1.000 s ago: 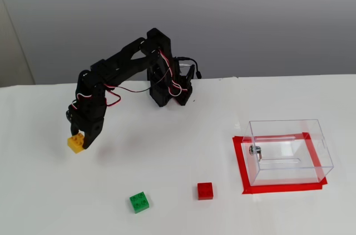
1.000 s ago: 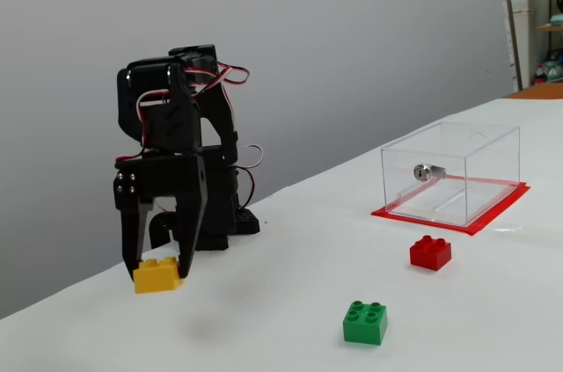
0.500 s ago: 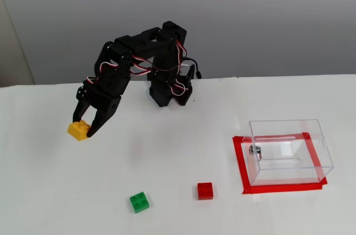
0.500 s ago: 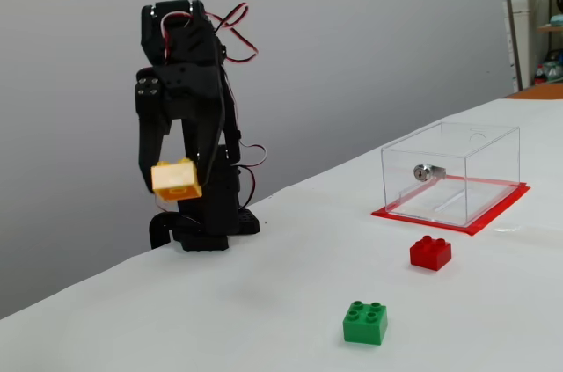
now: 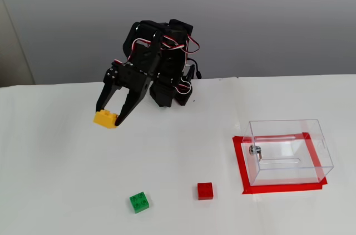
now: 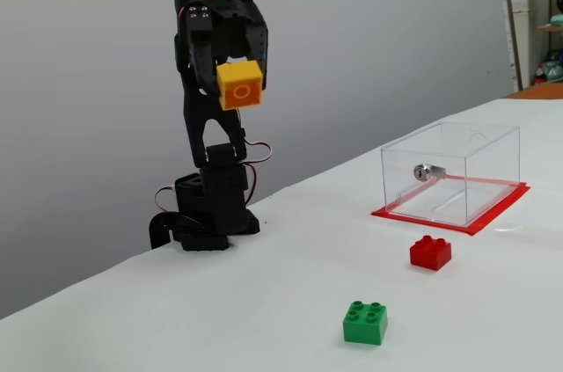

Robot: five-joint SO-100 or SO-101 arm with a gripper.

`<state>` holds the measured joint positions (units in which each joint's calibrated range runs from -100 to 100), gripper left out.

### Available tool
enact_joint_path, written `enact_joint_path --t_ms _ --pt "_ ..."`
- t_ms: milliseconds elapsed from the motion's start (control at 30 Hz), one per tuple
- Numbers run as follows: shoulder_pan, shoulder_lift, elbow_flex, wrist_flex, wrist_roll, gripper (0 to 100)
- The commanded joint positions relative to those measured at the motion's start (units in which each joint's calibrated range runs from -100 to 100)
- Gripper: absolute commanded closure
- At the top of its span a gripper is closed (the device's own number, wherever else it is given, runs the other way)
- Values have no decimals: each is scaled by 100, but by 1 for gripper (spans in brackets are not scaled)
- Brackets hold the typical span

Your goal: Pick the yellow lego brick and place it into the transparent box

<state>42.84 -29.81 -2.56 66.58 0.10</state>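
My black gripper point(image 5: 107, 119) point(image 6: 239, 83) is shut on the yellow lego brick point(image 5: 104, 119) point(image 6: 240, 83) and holds it high above the table. In one fixed view the brick's hollow underside faces the camera. The transparent box point(image 5: 288, 150) point(image 6: 450, 173) stands on the table inside a red tape outline, far to the right of the gripper in both fixed views. A small metal fitting point(image 5: 253, 149) point(image 6: 423, 171) sits on one of its walls.
A green brick point(image 5: 139, 201) point(image 6: 365, 322) and a red brick point(image 5: 204, 190) point(image 6: 430, 252) lie on the white table near its front. The arm's base point(image 5: 169, 94) point(image 6: 205, 222) stands at the back edge. Red tape point(image 5: 241, 168) frames the box.
The arm has lifted the yellow brick well up off the table and swung it toward the box side, with the gripper still shut on it.
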Motion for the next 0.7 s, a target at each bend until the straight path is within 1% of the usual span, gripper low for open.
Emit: enact_joint_path --t_ms 0,233,667 --pt "-576 -341 -115 17 22 91" --pt "-1870 -570 -115 17 48 91" --pt "-3933 -519 -115 -26 27 91"
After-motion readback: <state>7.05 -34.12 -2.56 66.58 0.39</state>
